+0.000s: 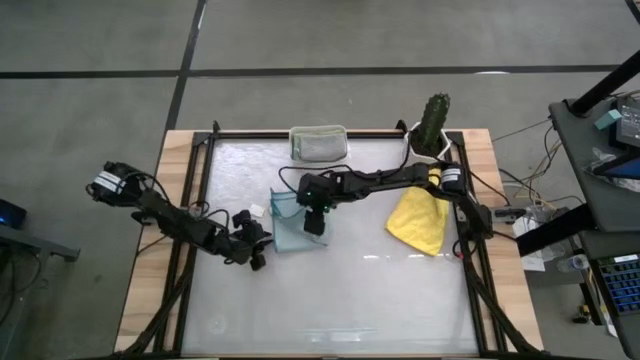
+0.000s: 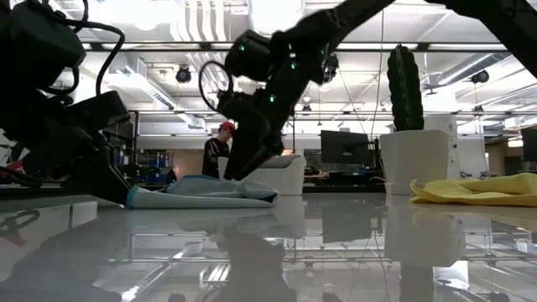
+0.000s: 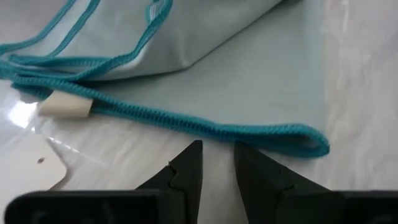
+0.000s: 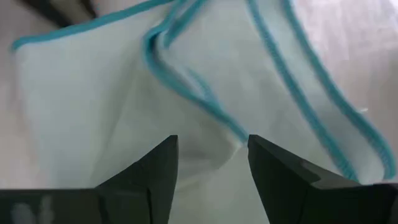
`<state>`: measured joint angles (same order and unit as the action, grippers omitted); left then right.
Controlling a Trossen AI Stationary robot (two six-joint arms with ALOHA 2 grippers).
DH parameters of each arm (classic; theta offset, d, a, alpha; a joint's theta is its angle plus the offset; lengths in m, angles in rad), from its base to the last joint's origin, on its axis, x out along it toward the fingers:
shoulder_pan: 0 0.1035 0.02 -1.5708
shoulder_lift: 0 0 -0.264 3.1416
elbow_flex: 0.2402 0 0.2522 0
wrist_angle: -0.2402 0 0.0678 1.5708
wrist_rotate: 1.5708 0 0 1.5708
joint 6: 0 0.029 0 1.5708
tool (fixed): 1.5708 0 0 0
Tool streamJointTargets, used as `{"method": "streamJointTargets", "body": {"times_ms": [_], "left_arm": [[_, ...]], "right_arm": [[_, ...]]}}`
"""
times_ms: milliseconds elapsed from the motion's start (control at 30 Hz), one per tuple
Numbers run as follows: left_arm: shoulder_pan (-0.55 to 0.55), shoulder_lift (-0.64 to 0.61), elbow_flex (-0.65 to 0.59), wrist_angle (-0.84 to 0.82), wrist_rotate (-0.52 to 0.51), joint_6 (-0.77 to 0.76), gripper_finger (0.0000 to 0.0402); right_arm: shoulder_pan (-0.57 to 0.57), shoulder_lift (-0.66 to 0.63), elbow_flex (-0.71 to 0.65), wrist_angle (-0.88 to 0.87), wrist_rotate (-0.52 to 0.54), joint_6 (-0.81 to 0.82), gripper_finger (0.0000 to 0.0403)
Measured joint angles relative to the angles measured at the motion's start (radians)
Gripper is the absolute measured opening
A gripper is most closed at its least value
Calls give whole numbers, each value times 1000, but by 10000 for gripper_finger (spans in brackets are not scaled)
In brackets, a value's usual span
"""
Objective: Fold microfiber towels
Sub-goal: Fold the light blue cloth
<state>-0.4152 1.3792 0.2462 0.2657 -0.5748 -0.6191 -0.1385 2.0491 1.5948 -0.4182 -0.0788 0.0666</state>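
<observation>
A pale blue-grey microfiber towel point(image 1: 288, 228) with a teal hem lies rumpled and partly folded over itself at the table's middle left. My right gripper point(image 1: 314, 225) stands open over it, fingers slanting down; the cloth fills the right wrist view point(image 4: 93, 106). My left gripper point(image 1: 256, 252) sits low at the towel's near left corner. Its fingers point(image 3: 217, 152) are a narrow gap apart with nothing between them, just short of the hem point(image 3: 273, 132). A yellow towel point(image 1: 420, 222) lies crumpled at the right. A sage green one point(image 1: 320, 145) rests in the white tub. My right gripper point(image 2: 235, 172) has its open fingertips right at the towel's raised top point(image 2: 220, 186), coming from above and slanting down. Whether they touch the cloth I cannot tell. Nothing is pinched between them.
The white tub point(image 1: 318, 130) stands at the far edge, with a cactus in a white pot point(image 1: 432, 125) at the far right corner. A white tag point(image 3: 65, 107) hangs on the towel's hem. The near half of the table point(image 1: 330, 310) is bare. A person point(image 2: 220, 147) stands beyond the table.
</observation>
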Motion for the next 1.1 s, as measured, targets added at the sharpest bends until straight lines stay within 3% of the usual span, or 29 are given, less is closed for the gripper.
{"method": "streamJointTargets", "body": {"times_ms": [300,567,800,1100], "left_arm": [[1,18,0,40,11,25,79],[1,20,0,41,11,25,79],[1,20,-3,44,12,25,79],[1,21,-4,43,14,25,79]], "right_arm": [[-24,1,-94,203,-58,31,163],[-5,16,-133,284,-70,38,21],[35,8,-92,291,-136,72,9],[123,13,-68,368,-133,92,9]]}}
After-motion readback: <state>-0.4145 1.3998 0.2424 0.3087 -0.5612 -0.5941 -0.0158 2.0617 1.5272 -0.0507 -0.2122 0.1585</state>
